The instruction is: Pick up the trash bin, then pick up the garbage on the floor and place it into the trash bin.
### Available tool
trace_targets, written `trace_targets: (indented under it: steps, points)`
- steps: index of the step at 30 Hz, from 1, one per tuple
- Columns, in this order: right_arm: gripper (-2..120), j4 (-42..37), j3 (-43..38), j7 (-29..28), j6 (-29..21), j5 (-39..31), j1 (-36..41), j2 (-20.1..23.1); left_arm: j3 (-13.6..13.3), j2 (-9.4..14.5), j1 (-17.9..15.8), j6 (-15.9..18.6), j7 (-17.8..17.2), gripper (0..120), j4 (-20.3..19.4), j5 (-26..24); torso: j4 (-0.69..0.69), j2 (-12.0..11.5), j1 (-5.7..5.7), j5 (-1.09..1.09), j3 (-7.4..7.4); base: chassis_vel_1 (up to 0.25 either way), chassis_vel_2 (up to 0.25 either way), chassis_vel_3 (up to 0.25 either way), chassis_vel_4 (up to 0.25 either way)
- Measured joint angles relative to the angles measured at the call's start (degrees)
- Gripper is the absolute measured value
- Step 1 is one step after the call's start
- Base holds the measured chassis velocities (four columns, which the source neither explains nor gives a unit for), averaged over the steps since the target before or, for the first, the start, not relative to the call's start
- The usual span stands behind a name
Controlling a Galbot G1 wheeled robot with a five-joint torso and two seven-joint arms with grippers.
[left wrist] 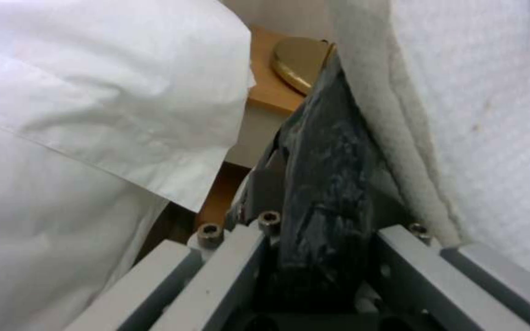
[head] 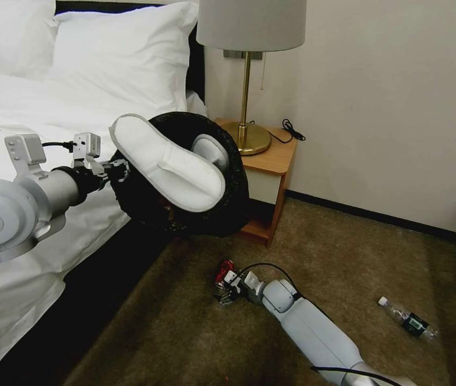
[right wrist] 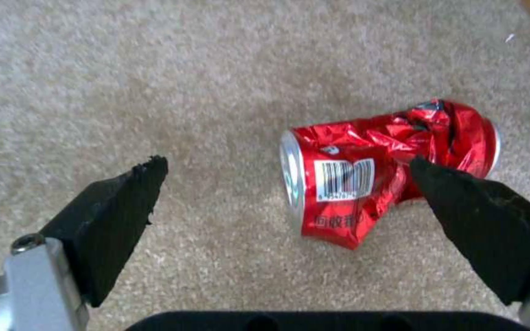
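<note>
The left gripper (head: 122,170) is closed on the rim of the trash bin (head: 236,177), pinching the crinkled, glossy black liner between its grey fingers (left wrist: 234,280). The bin hangs in the air beside the bed (head: 35,123), tilted so its round mouth faces the head camera. Two white terry-textured slippers lie in the mouth: one slipper (head: 166,161) spans the opening and overhangs the rim, and a second slipper (head: 211,151) sits deeper inside.

The right gripper (head: 228,292) is low over the carpet (head: 185,332), fingers spread wide and empty. The black wedge-shaped pads (right wrist: 115,220) have rough, worn tips. The crushed red can (right wrist: 388,168) lies on its side on the short-pile beige carpet, near the foot of the wooden nightstand (head: 268,166). One pad overlaps the can body in the right wrist view; the other stands well apart on bare carpet.

Judgement, step in hand: grasping the can. Centre the can between the pads before closing. Close across the dented midsection, where thin creased aluminium gives the pads purchase. Keep the bin tilt steady, since the overhanging slipper could slide out.

A clear plastic bottle (head: 407,320) lies farther off on the carpet.
</note>
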State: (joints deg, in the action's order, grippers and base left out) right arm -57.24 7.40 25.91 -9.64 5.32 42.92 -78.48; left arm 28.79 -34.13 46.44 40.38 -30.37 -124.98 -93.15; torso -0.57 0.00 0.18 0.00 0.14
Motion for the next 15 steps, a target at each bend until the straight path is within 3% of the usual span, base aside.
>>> trace_targets:
  steps: [15]
  points:
    - [98, 5.7, -2.1, -1.2, 0.7, 3.9, -1.8, -3.6, 0.0, 0.5, 0.0, -0.2, 0.2, 1, 0.1, 0.1, 0.00, 0.0, 0.00, 0.00, 0.00, 0.000, 0.000, 0.000, 0.000]
